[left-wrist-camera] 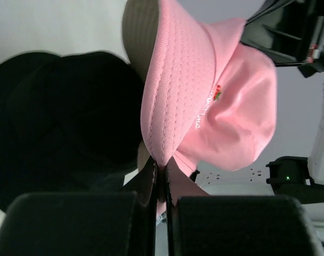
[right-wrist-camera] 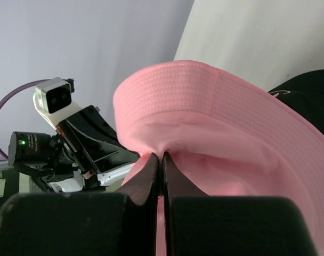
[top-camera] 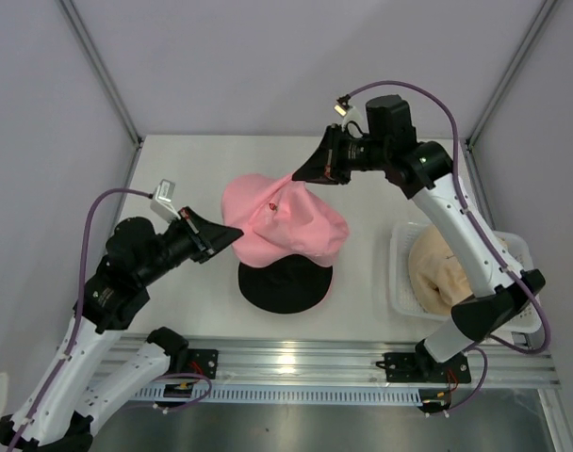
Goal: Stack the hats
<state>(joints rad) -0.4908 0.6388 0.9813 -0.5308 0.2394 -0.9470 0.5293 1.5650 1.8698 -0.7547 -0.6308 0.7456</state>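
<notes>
The pink hat [top-camera: 285, 226] hangs above the table between both arms, partly over the black hat [top-camera: 285, 285], which lies flat on the table. My left gripper [top-camera: 237, 232] is shut on the pink hat's brim [left-wrist-camera: 172, 106] at its left side; its jaws pinch the fabric edge at the left gripper [left-wrist-camera: 164, 166]. My right gripper [top-camera: 297, 175] is shut on the pink hat's crown, beside the brim, the fabric [right-wrist-camera: 215, 112] bunched at the right gripper [right-wrist-camera: 162, 155]. The black hat [left-wrist-camera: 61, 117] shows below the pink one. The beige hat [top-camera: 445, 268] sits in a white basket on the right.
The white perforated basket [top-camera: 397, 273] stands at the table's right side, under my right arm's forearm. The table's near edge runs along an aluminium rail [top-camera: 296, 363]. Grey walls enclose the left, back and right.
</notes>
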